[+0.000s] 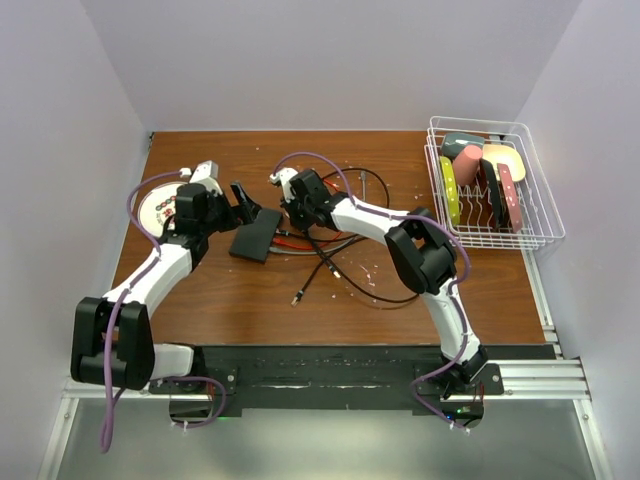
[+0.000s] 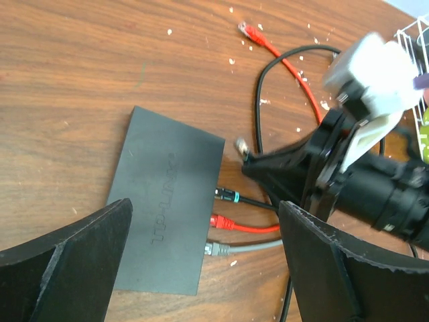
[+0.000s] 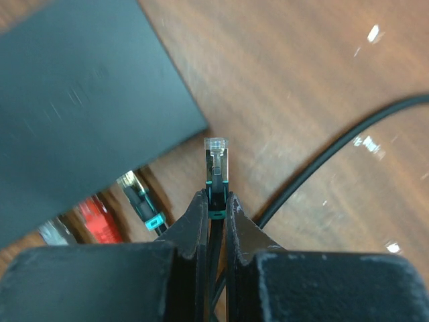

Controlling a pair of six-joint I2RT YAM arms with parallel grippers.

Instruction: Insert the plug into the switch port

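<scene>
Beside one switch (image 2: 167, 201) with three cables (image 2: 249, 229), right claw (image 3: 216, 201) pinches one plug (image 3: 216, 161).

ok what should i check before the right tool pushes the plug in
1. plug held firm in right tool: ok, pinched behind its clear tip.
2. plug aimed at the port edge of the switch: not ok, it points past the corner and is apart from the box.
3. free port to aim for: cannot tell, the port face is hidden; three cables sit in that edge.
4. switch braced by left tool: not ok, it is open and not clamped on the switch.
</scene>
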